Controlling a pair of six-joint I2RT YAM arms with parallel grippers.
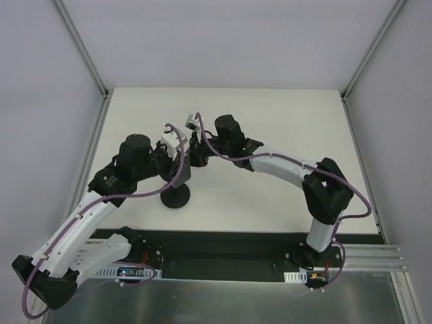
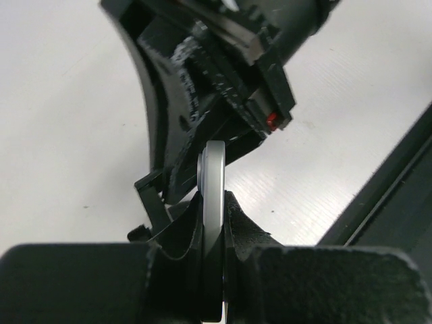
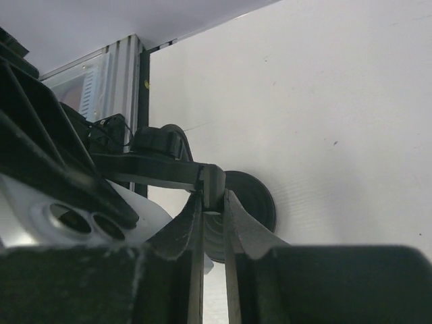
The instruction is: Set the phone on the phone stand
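My left claw (image 2: 214,202) pinches the phone (image 2: 213,169) by its edge; my right claw (image 3: 212,202) clamps the stand (image 3: 155,172). I should lower the phone slowly, holding the stand steady.

Black phone stand (image 1: 175,198), silver-edged phone (image 2: 213,196), plain white table (image 1: 283,121), purple cables (image 1: 135,196), grey walls (image 1: 236,40).

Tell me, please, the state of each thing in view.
left gripper: shut on the phone
right gripper: shut on the bracket of the phone stand
phone: gripped by its edge, up at the bracket; seating unclear
phone stand: standing, base on the table
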